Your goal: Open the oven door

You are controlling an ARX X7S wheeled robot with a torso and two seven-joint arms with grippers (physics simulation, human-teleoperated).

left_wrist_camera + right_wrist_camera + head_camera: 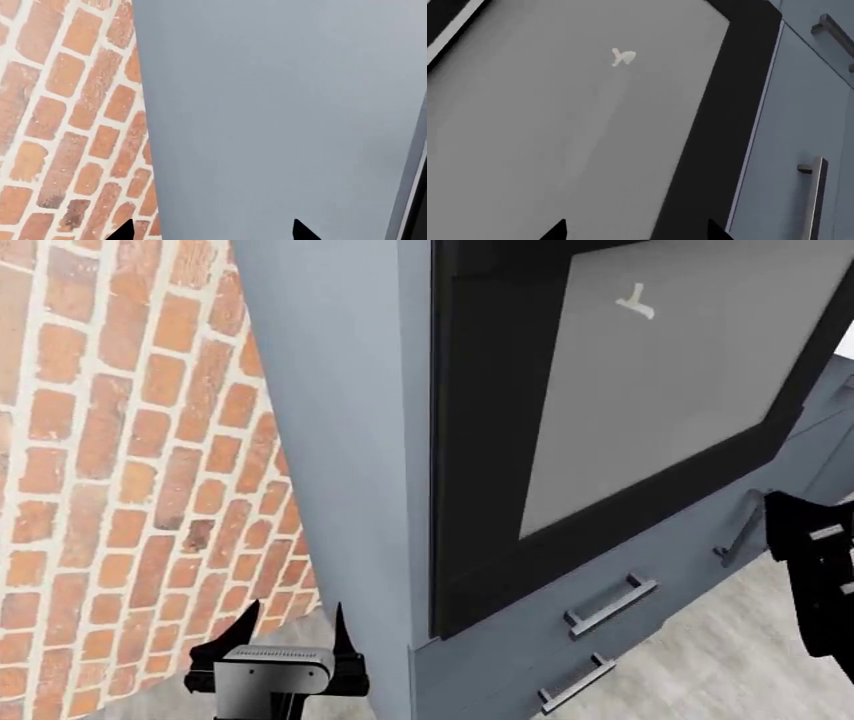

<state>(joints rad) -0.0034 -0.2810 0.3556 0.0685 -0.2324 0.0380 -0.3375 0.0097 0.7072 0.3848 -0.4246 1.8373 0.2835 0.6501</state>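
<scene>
- Left hand, head view: low at the near left, fingers spread wide and empty, pointing at the corner where the brick wall meets the blue-grey cabinet side. It touches nothing.
- Head view: the oven door sits shut in the cabinet front, up and to the right of the left hand, its black frame around a grey window. The view is tilted, so the door's long edges run slanted. No handle shows on the part in view.
- Head view: right hand is at the right edge, mostly cut off; cannot tell its opening from here. It lies nearer the door's lower edge than the left hand, just beside a drawer handle.
- Left wrist view: fingertips apart, facing the plain cabinet side and brick; only a dark sliver of oven at one border.
- Right wrist view: fingertips wide apart and empty, aimed squarely at the door's window and black frame; drawer bar beside.
- Judgement: right arm is better placed; open floor lies in front for the door to swing down.
</scene>
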